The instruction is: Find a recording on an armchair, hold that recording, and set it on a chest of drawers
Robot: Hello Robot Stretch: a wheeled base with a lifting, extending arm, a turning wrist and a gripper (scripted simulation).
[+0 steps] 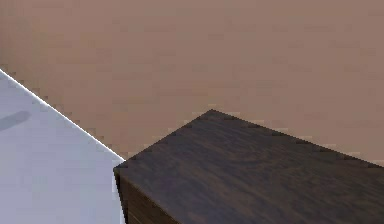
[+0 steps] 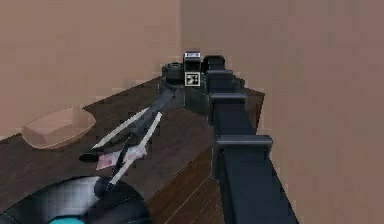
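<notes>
Our gripper (image 2: 108, 168) sits at a black record (image 2: 60, 205) by the dark wooden top (image 2: 110, 105). We cannot tell whether it holds anything.

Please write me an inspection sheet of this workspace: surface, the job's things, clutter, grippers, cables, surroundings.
Surface: dark wooden top, one corner in the forward view.
Job's things: black disc with a teal centre, likely the recording, low at the arm side view's left.
Clutter: shallow tan bowl on the top.
Grippers: gripper, fingers reaching toward the disc; cannot tell whether it holds anything.
Cables: nothing seen.
Surroundings: brown wall, pale floor.
</notes>
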